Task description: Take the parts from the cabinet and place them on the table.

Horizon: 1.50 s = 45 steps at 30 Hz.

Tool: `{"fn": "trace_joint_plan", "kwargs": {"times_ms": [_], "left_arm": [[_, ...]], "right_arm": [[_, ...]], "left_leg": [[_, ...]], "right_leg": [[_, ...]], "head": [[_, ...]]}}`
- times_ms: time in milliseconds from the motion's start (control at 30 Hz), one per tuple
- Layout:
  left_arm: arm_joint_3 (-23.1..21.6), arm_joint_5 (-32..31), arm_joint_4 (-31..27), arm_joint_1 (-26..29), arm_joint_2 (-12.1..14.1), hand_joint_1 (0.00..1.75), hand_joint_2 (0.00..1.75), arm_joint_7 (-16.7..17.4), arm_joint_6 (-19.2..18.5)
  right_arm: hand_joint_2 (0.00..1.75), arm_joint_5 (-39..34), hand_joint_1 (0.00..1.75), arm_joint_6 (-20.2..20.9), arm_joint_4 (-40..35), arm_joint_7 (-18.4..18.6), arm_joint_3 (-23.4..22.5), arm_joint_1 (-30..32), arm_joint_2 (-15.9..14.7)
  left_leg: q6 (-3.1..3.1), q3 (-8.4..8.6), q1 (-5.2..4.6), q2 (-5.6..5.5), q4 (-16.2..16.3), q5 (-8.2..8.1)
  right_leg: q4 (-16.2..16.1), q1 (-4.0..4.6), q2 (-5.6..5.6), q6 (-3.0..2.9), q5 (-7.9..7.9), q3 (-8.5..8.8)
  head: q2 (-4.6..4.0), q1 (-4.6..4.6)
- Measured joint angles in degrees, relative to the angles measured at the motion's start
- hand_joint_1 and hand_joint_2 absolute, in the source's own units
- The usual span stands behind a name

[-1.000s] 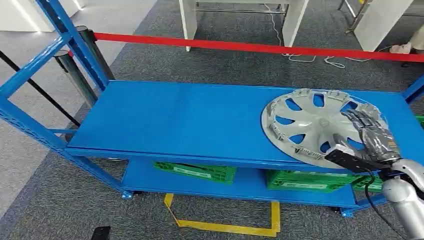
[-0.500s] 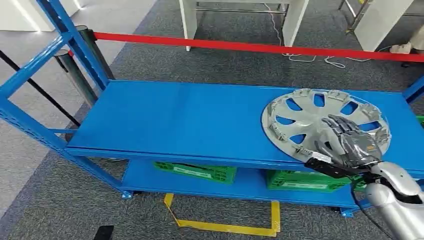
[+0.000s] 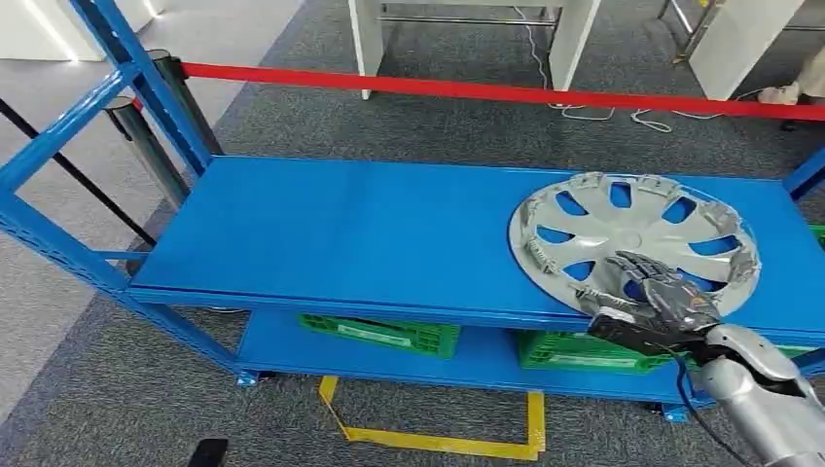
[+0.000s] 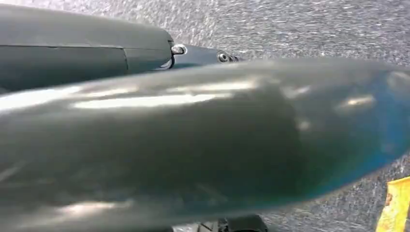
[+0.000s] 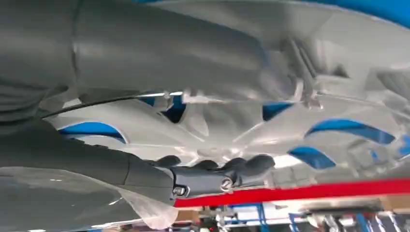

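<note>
The silver hubcap [image 3: 634, 244] lies flat at the right end of the blue shelf [image 3: 340, 233], and the right hand [image 3: 662, 297], fingers spread over its near rim without gripping, could skid it sideways instead of lifting it

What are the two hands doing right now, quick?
Left hand: cannot be told; its wrist view is a blur.
Right hand: over the near edge of the hubcap on the shelf, fingers spread; whether it grips cannot be told.

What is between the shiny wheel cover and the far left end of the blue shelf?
Nothing: in the head view the blue shelf is bare from the wheel cover to its left end.
</note>
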Motion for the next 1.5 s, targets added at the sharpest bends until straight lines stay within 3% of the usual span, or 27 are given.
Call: {"fn": "trace_joint_plan", "kwargs": {"times_ms": [267, 500, 600, 667, 1100, 1133, 1167, 1200, 1500], "left_arm": [[-1.68, -3.17, 0.22, 0.32, 0.17, 0.0, 0.0, 1.33, -1.81], [-1.68, -3.19, 0.22, 0.33, 0.17, 0.0, 0.0, 1.33, -1.84], [-2.08, -3.34, 0.28, 0.33, 0.2, 0.0, 0.0, 1.84, -1.9], [-2.08, -3.98, 0.28, 0.36, 0.24, 0.0, 0.0, 2.08, -1.46], [-2.05, -4.28, 0.28, 0.31, 0.24, 0.0, 0.0, 2.08, -1.44], [-2.05, -4.3, 0.28, 0.31, 0.24, 0.0, 0.0, 2.08, -1.44], [-2.05, -4.35, 0.28, 0.31, 0.24, 0.0, 0.0, 2.08, -1.4], [-2.05, -4.35, 0.28, 0.3, 0.24, 0.0, 0.0, 2.08, -1.29], [-2.05, -4.44, 0.28, 0.27, 0.22, 0.0, 0.0, 2.08, -0.81]], "right_arm": [[1.75, -7.34, 0.0, 6.97, 8.81, -4.81, -1.53, -3.79, -0.33], [1.75, -7.39, 0.0, 7.04, 8.98, -4.85, -1.55, -3.87, -0.33], [1.75, -7.54, 0.0, 7.34, 12.98, -5.31, -1.6, -5.79, -0.33], [1.75, -5.04, 0.0, 5.94, 18.88, -2.86, -0.7, -8.98, -0.31], [1.75, -3.87, 0.0, 5.57, 22.97, -1.57, 0.79, -11.1, -0.31], [1.75, -3.82, 0.05, 5.57, 23.06, -1.51, 0.85, -11.16, -0.31], [1.75, -3.69, 0.65, 5.55, 23.19, -1.33, 0.92, -11.27, -0.31], [1.75, -3.51, 1.75, 5.55, 23.34, -1.0, 1.07, -11.43, -0.31], [1.75, -2.71, 1.75, 5.27, 24.32, -0.33, 1.29, -12.22, -0.31]], "left_leg": [[0.08, 0.79, 0.27, 0.04, -0.05, -0.23], [0.08, 0.79, 0.28, 0.04, -0.05, -0.23], [0.14, 1.07, 0.32, 0.02, -0.06, -0.24], [0.26, 1.4, 0.39, 0.02, -0.06, -0.23], [0.54, 1.89, 0.61, 0.02, -0.06, -0.39], [0.56, 1.9, 0.61, 0.02, -0.06, -0.4], [0.56, 1.9, 0.61, 0.02, -0.06, -0.4], [0.58, 1.9, 0.6, 0.02, -0.06, -0.4], [0.66, 1.91, 0.59, 0.02, -0.06, -0.38]], "right_leg": [[-0.5, 0.3, 0.06, 0.14, -0.11, 0.35], [-0.51, 0.3, 0.06, 0.16, -0.13, 0.41], [-0.77, 0.31, 0.06, 0.25, -0.08, 0.96], [-1.27, 0.35, 0.08, 0.5, 0.14, 1.51], [-1.91, 0.59, 0.08, 0.7, 0.27, 2.29], [-1.94, 0.59, 0.08, 0.71, 0.28, 2.29], [-1.94, 0.59, 0.09, 0.72, 0.28, 2.31], [-1.95, 0.59, 0.1, 0.73, 0.29, 2.32], [-2.03, 0.58, 0.09, 0.8, 0.34, 2.36]], "head": [[0.0, 0.02], [0.0, 0.02], [0.0, 0.0], [0.0, 0.0], [0.0, 0.02], [0.0, 0.02], [0.0, 0.02], [0.0, 0.02], [0.0, 0.02]]}}
